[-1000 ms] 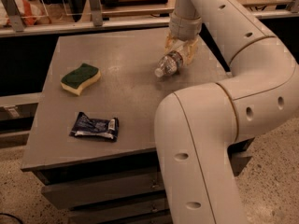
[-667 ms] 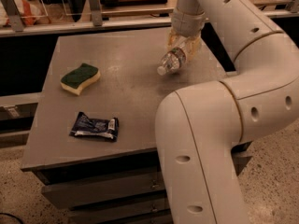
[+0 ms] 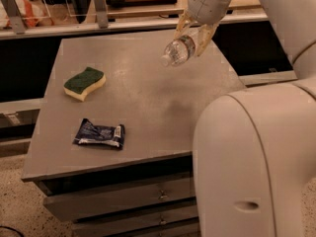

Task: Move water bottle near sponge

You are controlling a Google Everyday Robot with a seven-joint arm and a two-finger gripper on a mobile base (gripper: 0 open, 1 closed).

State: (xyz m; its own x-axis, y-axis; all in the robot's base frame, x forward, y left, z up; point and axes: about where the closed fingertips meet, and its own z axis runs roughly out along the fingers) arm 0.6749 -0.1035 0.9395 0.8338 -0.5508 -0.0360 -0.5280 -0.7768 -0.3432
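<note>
**Bottle in grasp, carry to sponge not yet made**

Gripper (image 3: pixel 190 38) sits far to the right of the sponge (image 3: pixel 85 83) and toward the back of the table (image 3: pixel 143 78). Its fingers (image 3: pixel 183 22) are closed partway around the bottle (image 3: pixel 177 51), one on each side of the body. The bottle is tilted, cap end pointing down and left toward the sponge. It appears to hang clear of the tabletop (a faint dark patch lies on the surface below it, likely shadow).

The sponge lies flat, green side up, near the left edge, with nothing touching it. A blue packet (image 3: pixel 99 134) lies nearer the front than the sponge, apart from it. The arm (image 3: pixel 247 157) fills the view right of all this.

Progress, as a judgement: the grasp and lift look done. Bottle and sponge are well apart. Left to do: carry the bottle leftward across the table, set it down beside the sponge without knocking it, then release.
</note>
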